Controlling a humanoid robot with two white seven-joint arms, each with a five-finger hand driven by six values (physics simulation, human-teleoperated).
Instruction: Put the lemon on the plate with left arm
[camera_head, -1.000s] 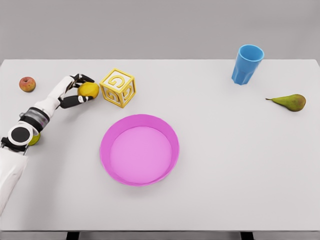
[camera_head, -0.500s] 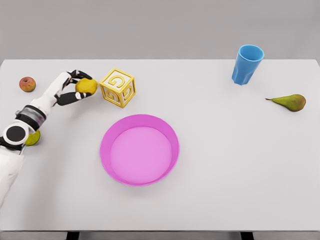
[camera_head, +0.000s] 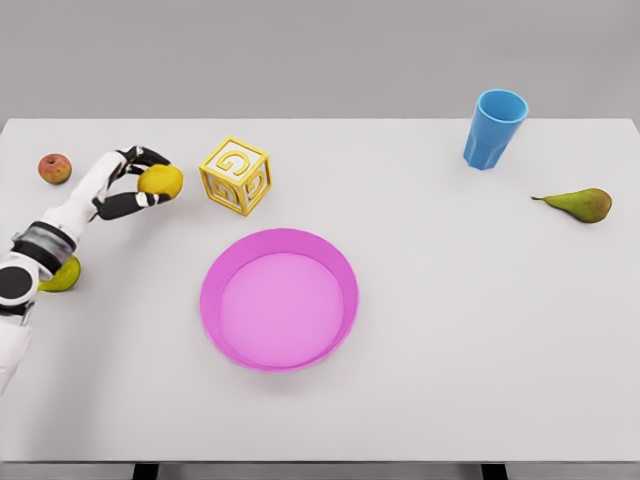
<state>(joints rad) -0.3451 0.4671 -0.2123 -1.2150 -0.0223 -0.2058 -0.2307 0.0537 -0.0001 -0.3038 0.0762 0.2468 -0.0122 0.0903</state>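
Left hand (camera_head: 130, 183) pinches the lemon (camera_head: 161, 180) at upper left; a loose fingertip hold could drop it short of the plate (camera_head: 213, 270)

The white left arm comes in from the lower left edge and stretches up and rightward; its black-fingered left hand (camera_head: 135, 180) curls around a small round yellow lemon (camera_head: 161, 180)

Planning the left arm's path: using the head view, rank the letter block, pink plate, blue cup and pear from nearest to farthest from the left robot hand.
From the left robot hand:
1. Letter block, just to its right.
2. Pink plate, centre, toward the front.
3. Blue cup, back right.
4. Pear, far right edge.
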